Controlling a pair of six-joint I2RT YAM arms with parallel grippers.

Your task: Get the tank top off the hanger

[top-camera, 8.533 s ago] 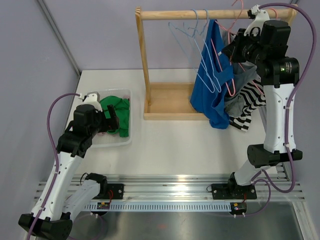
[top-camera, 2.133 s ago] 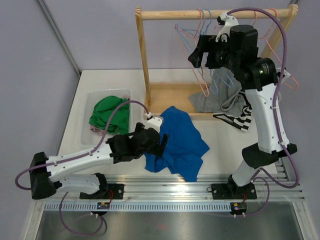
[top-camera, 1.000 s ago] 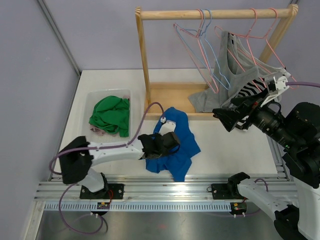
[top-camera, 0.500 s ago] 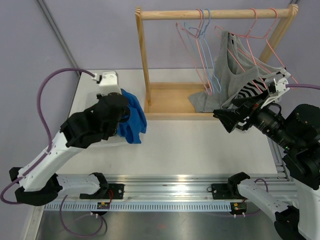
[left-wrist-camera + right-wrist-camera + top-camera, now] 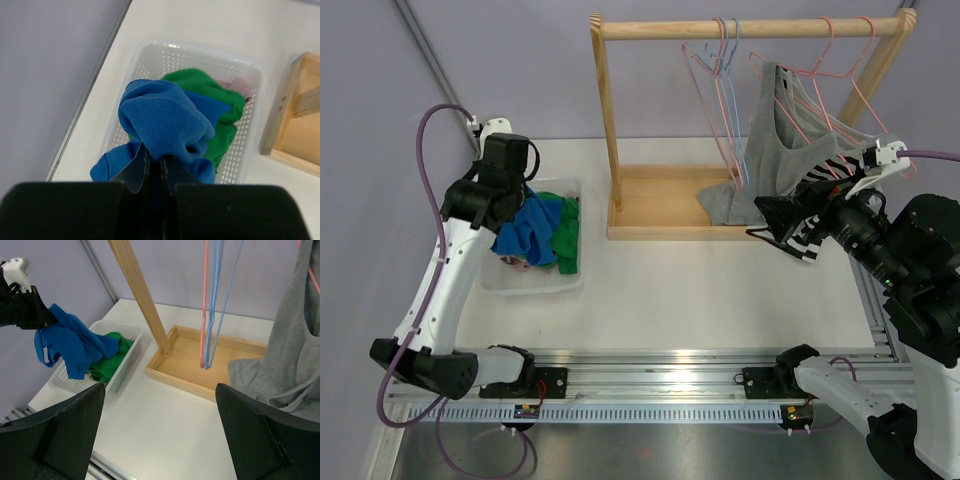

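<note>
Pinches the blue tank top (image 5: 160, 120) in a bunch between the left fingers (image 5: 137, 172), pressed close on the cloth. Dangles it over the white basket (image 5: 535, 288) at the left of the table (image 5: 700, 290), above a green garment (image 5: 566, 235) lying inside. Holds the right fingers (image 5: 60, 440) spread wide and empty, in the air before the wooden rack (image 5: 750, 28). Shows a grey tank top (image 5: 775, 130) hanging there beside pink and blue hangers (image 5: 725, 90).
</note>
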